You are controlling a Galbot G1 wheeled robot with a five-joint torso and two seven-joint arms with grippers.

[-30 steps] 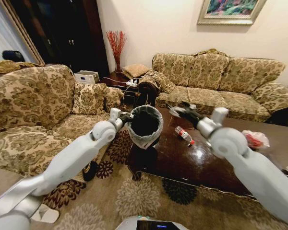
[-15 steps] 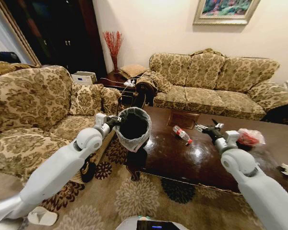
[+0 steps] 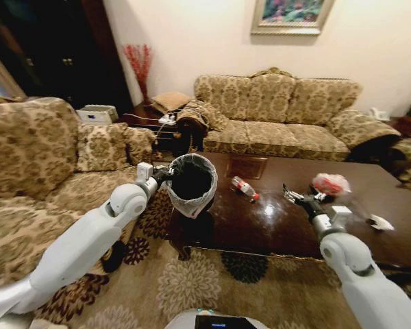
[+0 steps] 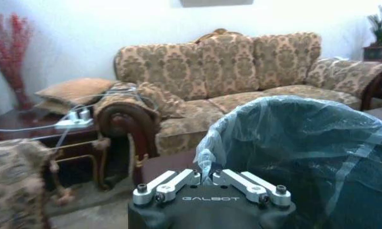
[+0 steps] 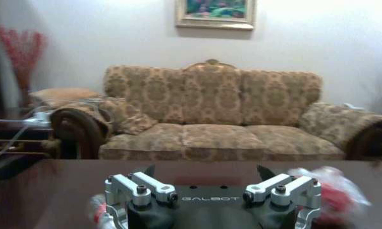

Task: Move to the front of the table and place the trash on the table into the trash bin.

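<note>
My left gripper is shut on the rim of the trash bin, pinching its grey-white liner, and holds the black bin tilted in the air at the table's left end. The glossy dark table carries a clear red-labelled bottle, a red-and-white bag bundle and a white paper scrap. My right gripper hovers open low over the table, between bottle and bundle, with nothing between its fingers. The bundle lies blurred close beside it.
A patterned sofa stands behind the table and another to the left. A side table with cables fills the corner between them. A brown flat mat lies at the table's far edge. Patterned carpet lies before the table.
The whole view has shifted, so the camera moved. My right arm has dropped from a raised pose to low over the table. The left gripper still holds the bin.
</note>
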